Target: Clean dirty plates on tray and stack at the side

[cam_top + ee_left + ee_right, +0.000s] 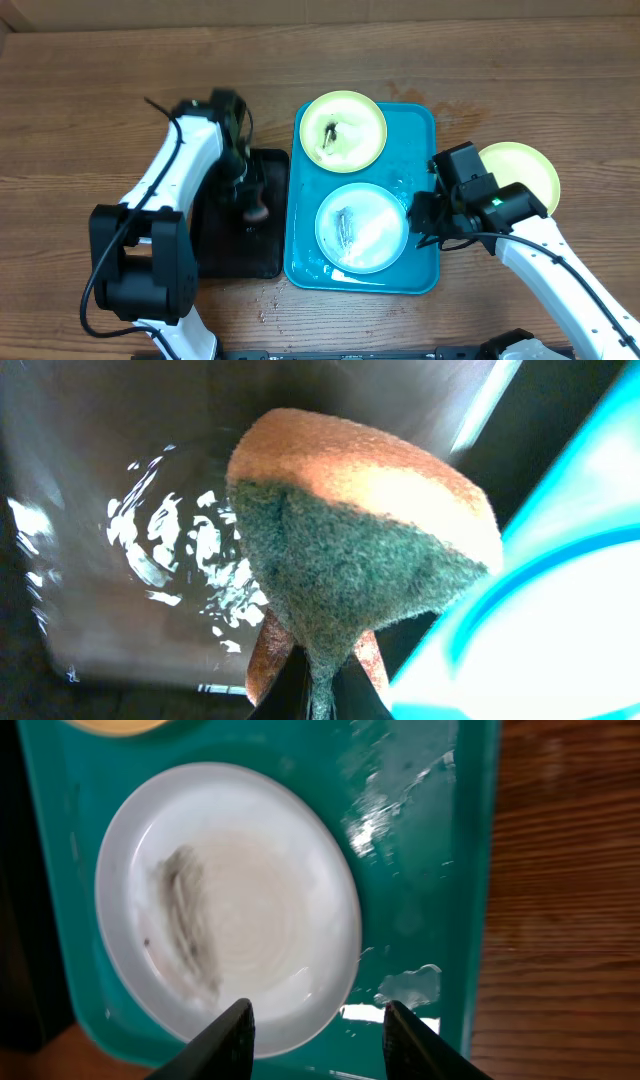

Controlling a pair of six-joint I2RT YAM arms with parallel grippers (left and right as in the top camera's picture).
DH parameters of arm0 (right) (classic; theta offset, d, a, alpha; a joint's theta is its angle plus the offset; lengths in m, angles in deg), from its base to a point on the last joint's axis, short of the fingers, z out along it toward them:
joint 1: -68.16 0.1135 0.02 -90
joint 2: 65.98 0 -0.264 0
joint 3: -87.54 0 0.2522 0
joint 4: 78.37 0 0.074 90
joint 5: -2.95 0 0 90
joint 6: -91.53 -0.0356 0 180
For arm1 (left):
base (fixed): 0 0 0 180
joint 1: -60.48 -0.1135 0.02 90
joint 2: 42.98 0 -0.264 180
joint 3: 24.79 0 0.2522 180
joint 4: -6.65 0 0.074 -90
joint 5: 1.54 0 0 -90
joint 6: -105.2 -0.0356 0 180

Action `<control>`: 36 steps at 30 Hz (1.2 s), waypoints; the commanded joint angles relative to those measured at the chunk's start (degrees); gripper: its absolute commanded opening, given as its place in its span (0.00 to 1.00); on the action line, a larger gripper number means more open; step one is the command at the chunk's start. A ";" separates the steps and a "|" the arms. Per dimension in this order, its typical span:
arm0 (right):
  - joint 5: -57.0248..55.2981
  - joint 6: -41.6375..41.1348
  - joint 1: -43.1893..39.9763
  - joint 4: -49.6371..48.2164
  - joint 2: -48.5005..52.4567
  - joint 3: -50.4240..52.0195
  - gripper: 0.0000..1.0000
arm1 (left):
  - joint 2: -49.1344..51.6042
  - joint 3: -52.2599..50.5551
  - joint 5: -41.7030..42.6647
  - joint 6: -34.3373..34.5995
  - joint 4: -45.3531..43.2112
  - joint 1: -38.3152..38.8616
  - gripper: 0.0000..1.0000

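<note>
Gripping a sponge [360, 530] in left jaws over black tray [250, 255], hovering right jaws released above 1 smeared plate [230, 900].

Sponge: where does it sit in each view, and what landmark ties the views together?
Overhead: sponge left of centre, over the black tray.
Left wrist: sponge fills the centre.
Right wrist: not in it.
Shared landmark: the turquoise tray, seen in all three.
</note>
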 commanded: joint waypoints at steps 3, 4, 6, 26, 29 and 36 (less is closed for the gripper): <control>-6.23 -3.39 -3.28 -1.36 3.76 -1.25 0.45 | -2.19 12.55 0.52 -3.28 5.44 3.56 0.04; -5.77 -2.45 -3.30 -1.81 5.09 -1.25 0.45 | -2.43 13.20 0.74 -3.23 5.38 4.90 0.04; -3.58 0.63 -3.28 -3.02 8.26 -1.25 0.45 | -2.56 13.40 0.92 -3.21 4.59 7.26 0.04; 4.02 2.93 -3.23 -9.55 23.65 -1.01 0.04 | -2.14 -1.73 8.33 11.52 -20.98 25.18 0.04; 4.02 2.97 -3.17 -9.51 23.63 -1.01 0.04 | -2.14 -6.01 7.91 13.20 -28.22 28.11 0.04; 4.07 2.95 -3.17 -9.27 23.63 -1.01 0.04 | -0.31 -8.50 6.45 16.35 -32.74 30.58 0.04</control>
